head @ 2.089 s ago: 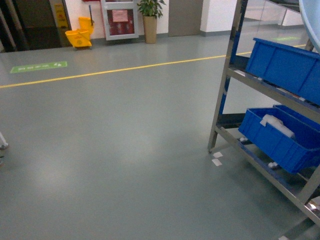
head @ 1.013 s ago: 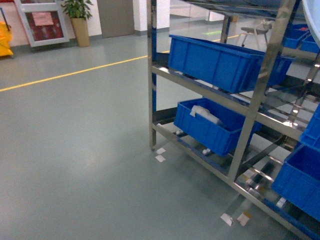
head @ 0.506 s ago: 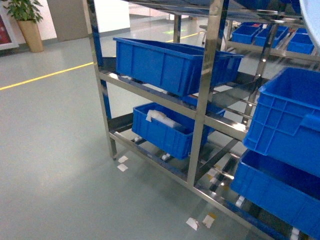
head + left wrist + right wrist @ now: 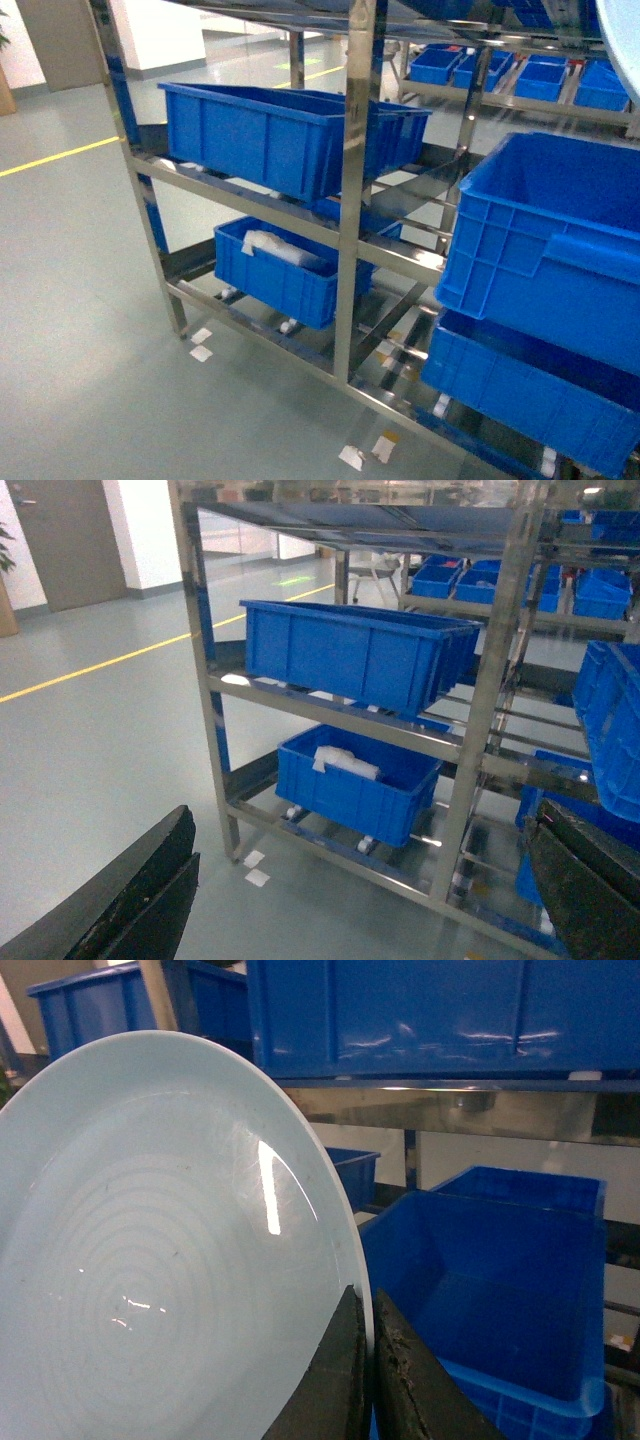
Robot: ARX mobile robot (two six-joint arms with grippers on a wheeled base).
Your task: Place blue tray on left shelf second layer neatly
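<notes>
Pale-blue tray sits clamped by its rim in our right gripper — left gripper spread, empty; we turn right to face the steel shelf, the tray still on edge.

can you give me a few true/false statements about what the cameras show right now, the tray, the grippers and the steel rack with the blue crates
1. The right gripper pinches the rim of the blue tray between its jaws. True.
2. The blue tray already lies flat on a tier of the left shelf. False: it is held on edge in the air, in front of the crates.
3. The left gripper holds a crate. False: its jaws stand wide apart with nothing between them.
4. The lowest crate at the rack's left end has a white object in it. True.
5. A yellow line is painted on the floor. True.
</notes>
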